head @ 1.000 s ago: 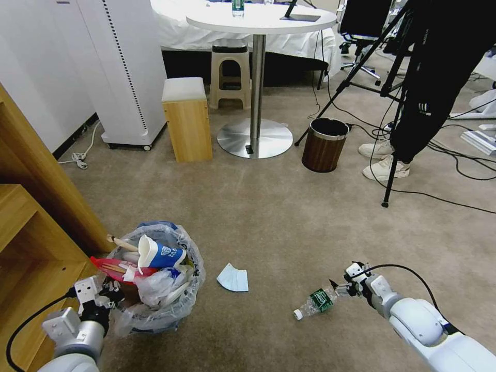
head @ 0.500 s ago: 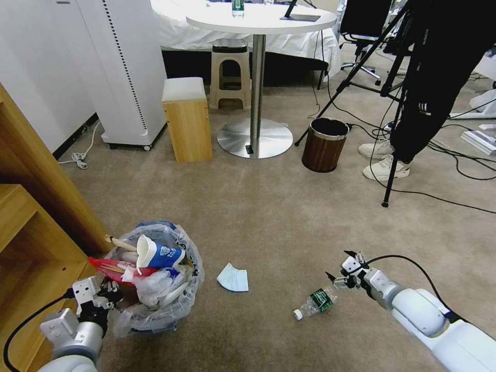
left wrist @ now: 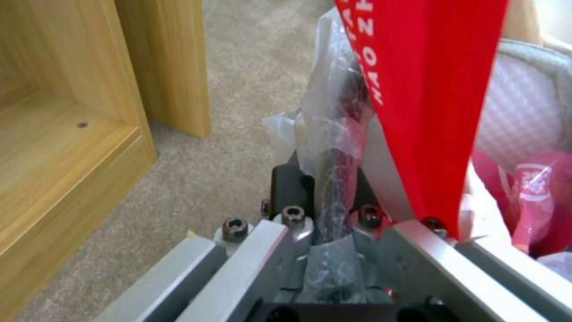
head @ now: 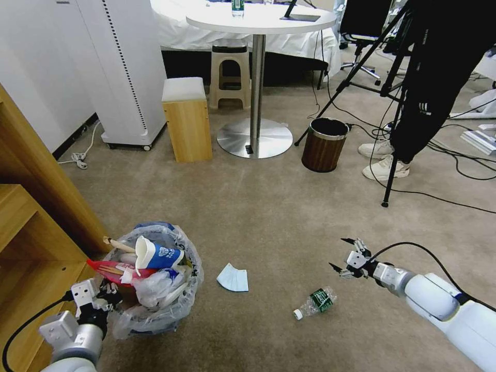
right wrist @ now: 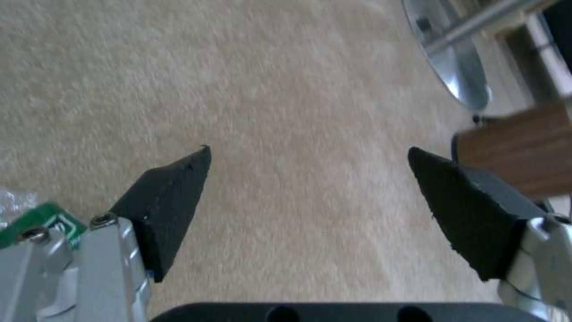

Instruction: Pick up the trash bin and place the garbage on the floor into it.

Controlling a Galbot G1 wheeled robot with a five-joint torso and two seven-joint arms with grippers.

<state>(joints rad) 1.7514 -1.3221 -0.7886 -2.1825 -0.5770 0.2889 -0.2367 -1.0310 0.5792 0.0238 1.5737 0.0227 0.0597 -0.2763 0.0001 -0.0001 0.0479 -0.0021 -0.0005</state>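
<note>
Left gripper [head: 106, 298] grips trash bin [head: 155, 289]; right gripper [head: 345, 254] gapes above bottle [head: 314, 303]

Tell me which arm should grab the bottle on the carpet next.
Right. The right gripper hangs open just past the clear bottle, with nothing in it. The left gripper is shut on the trash bin rim, so it's occupied.

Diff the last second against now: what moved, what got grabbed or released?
The right gripper pulled up and away from the clear bottle, jaws open. The bottle still lies on the carpet, roughly where it was. The left gripper stays clamped on the trash bin rim, and the pale blue paper has not moved.
</note>
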